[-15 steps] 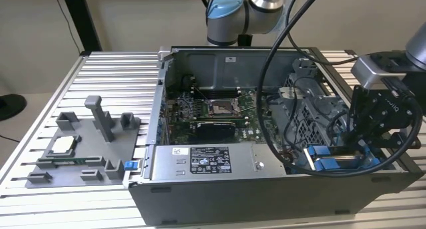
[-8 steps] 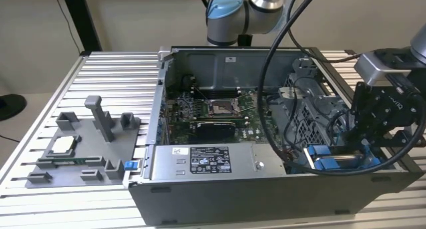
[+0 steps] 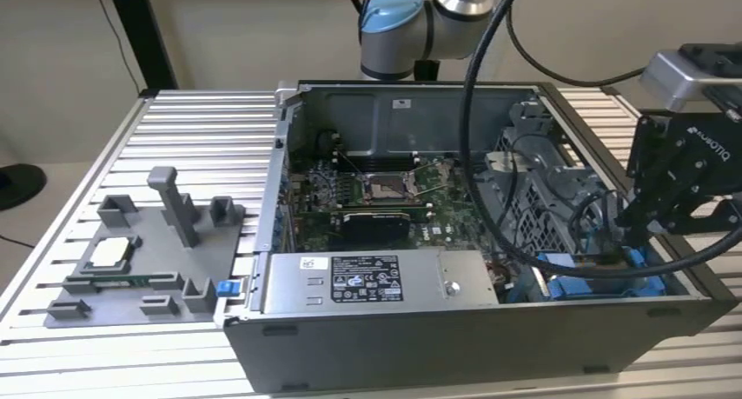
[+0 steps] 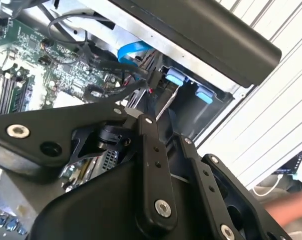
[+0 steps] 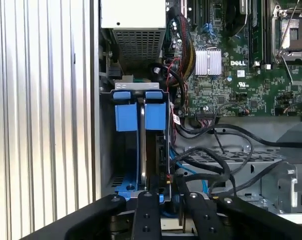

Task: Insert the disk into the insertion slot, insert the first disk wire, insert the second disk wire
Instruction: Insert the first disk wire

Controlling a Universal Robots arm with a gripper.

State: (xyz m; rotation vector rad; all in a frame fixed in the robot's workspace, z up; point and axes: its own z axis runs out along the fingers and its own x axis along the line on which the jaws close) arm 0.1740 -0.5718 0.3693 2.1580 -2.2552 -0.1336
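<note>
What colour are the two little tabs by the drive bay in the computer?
Bright blue. The tabs show best in the first wrist view.

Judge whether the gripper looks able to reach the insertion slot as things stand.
Probably yes: the gripper hangs close over the insertion slot, and the black cables run beside it, not across its mouth.

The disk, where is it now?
On the exterior view's right, the disk stands in the insertion slot, beside the power-supply box and under the gripper.
</note>
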